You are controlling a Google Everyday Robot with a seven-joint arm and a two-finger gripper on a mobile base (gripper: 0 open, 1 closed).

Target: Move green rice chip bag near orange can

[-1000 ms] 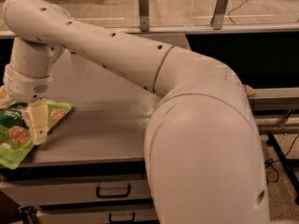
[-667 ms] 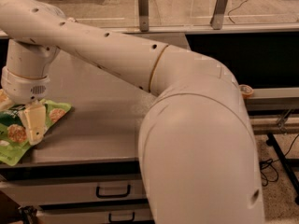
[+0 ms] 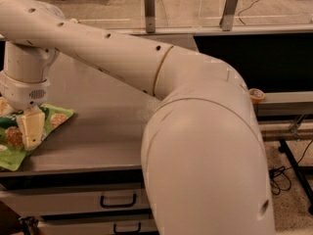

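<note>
Tool [image 3: 30, 130] points straight down at far left; whether it is open or closed, I cannot tell. To its right bulks the white arm [image 3: 195, 131], filling the foreground. Beneath it spreads the grey table [image 3: 102, 131]. Directly under its tip the green rice chip bag [image 3: 58, 117] lies flat by the table's front edge.

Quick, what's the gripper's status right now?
Gripper: at the far left, down over the green rice chip bag on the table; open, closed or holding cannot be told.
</note>
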